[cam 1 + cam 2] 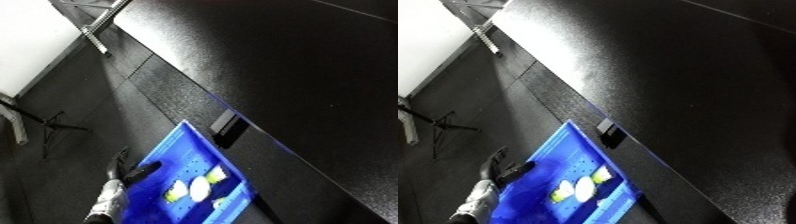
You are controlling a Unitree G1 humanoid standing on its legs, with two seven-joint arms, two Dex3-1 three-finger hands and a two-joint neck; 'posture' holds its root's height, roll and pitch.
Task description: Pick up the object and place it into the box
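Below the edge of a large black table [293, 60], a bright blue bin [182, 142] is seen, strongly tilted in both views because the camera itself is tilted. The bin's upper corner lies just beside the table's front edge, where a small black block [226, 127] is fixed to that edge. Inside the bin, on its perforated blue floor, a white, roughly oval object [200, 189] is lying, with yellow-green pieces [216, 174] touching it at the left and upper right. What these items are cannot be told. A further pale piece is seen close to the bin's lower wall.

Only 1 hand is shown. The left hand [497, 167], black on a white and silver forearm [108, 202], is brought in from the lower edge at the bin's left side. Its fingers [117, 159] are spread and only slightly bent; the thumb [142, 171] is reached across the bin's left rim, while the other fingers are held outside the wall. Nothing is enclosed by the hand, and whether the rim is actually touched cannot be told. The white object is lying well apart from the hand, towards the middle of the bin.

Dark flooring [80, 100] is seen to the left of the table, with a metal table leg [93, 37] at the top and a thin black stand [49, 125] at the left edge. The right hand is shown in neither view.
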